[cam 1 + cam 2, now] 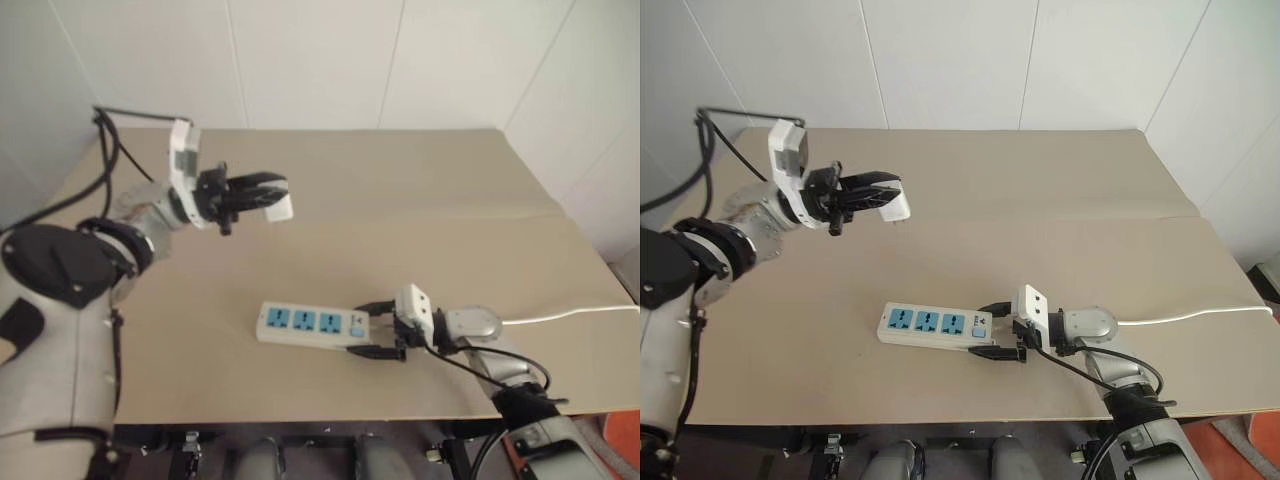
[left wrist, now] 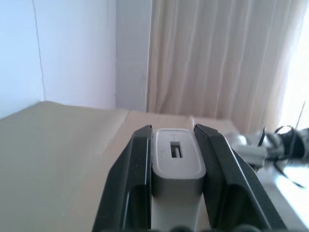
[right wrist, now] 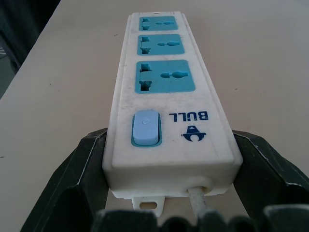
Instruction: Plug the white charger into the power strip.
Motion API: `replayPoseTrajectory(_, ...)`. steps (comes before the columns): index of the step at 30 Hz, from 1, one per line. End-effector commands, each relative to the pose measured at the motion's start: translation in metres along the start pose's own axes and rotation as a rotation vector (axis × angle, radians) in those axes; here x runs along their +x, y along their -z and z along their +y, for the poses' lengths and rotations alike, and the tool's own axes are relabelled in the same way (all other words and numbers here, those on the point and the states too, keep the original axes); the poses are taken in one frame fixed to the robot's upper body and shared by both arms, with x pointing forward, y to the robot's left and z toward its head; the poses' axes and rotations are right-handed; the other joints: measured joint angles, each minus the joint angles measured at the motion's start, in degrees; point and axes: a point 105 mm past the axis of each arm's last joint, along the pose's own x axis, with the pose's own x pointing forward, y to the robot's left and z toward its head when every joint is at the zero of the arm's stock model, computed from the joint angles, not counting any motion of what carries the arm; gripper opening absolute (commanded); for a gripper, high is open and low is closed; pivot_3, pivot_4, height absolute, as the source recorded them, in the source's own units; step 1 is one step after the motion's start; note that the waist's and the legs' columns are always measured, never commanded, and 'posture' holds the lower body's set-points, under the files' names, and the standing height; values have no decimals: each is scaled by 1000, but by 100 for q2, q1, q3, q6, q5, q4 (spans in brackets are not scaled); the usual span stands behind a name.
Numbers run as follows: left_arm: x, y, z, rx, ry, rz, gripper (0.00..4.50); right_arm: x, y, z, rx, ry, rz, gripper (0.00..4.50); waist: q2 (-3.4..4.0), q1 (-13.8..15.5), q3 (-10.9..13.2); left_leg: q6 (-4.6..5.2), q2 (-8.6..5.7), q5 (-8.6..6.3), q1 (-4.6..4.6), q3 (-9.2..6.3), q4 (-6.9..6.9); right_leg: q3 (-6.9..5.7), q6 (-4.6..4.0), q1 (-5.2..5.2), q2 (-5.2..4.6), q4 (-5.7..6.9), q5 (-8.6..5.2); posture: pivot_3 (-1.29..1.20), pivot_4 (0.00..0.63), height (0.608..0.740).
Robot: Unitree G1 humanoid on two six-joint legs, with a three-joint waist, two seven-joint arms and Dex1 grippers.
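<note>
My left gripper (image 1: 272, 196) is clamped on the white charger (image 1: 281, 207), held above the worktop (image 1: 420, 190). My right gripper (image 1: 379, 329) straddles the power strip (image 1: 308, 324) at its switch end

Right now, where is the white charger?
The white charger is clamped in the left gripper, raised above the table's left side, well apart from the power strip.
</note>
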Motion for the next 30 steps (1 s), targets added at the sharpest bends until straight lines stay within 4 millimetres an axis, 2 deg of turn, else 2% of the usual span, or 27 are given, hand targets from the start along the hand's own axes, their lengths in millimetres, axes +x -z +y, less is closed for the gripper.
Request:
replayPoseTrajectory(1, 7, 31, -10, -102, 43, -33, 1013, -6, 17, -3, 7, 3, 76, 3420, 1, 1, -1, 0, 1, 0, 3, 2, 0, 0, -1, 0, 0, 2, 0, 0, 150, 740)
replayPoseTrajectory(4, 13, 47, -15, -167, 52, -77, 1013, -5, 19, -4, 2, 5, 76, 3420, 0, 4, 0, -3, 2, 1, 1, 2, 0, 0, -2, -5, 0, 7, 1, 0, 150, 740)
replayPoseTrajectory(6, 24, 70, -23, -160, 69, -94, 1013, -3, 21, -4, 1, 11, 72, 3420, 1, 12, -2, -3, 3, 2, 0, 1, 0, -1, -3, -6, 0, 9, 2, 0, 150, 740)
replayPoseTrajectory(8, 33, 83, -30, -117, 85, -89, 1013, 0, 21, -2, 2, 13, 65, 3420, 1, 22, -5, -4, 2, 1, 11, 2, 0, -1, -3, 6, -4, 10, 2, 0, 150, 740)
replayPoseTrajectory(13, 47, 95, -41, -42, 159, -42, 1013, 3, 24, 2, 7, 16, 62, 3420, 2, -29, -6, -6, 7, 2, 14, 7, 0, 1, -8, -1, 0, 16, 5, 0, 150, 740)
replayPoseTrajectory(17, 47, 109, -51, 16, 218, 50, 1013, 5, 26, 2, 7, 21, 66, 3420, 3, -30, -6, -6, 5, 2, 18, 7, -2, 1, -8, 4, 0, 16, 5, 0, 150, 740)
replayPoseTrajectory(24, 44, 109, -50, -33, 235, 91, 1013, 5, 29, 3, 8, 32, 77, 3420, 4, -50, -7, -6, 6, 2, 23, 6, -2, 1, -7, 7, 3, 17, 5, 0, 150, 740)
replayPoseTrajectory(30, 32, 108, -48, -83, 223, 124, 1013, 7, 30, 3, 6, 35, 83, 3420, 4, -87, -7, -6, 5, 2, 24, 6, -2, 1, -7, 8, 3, 17, 5, 0, 150, 740)
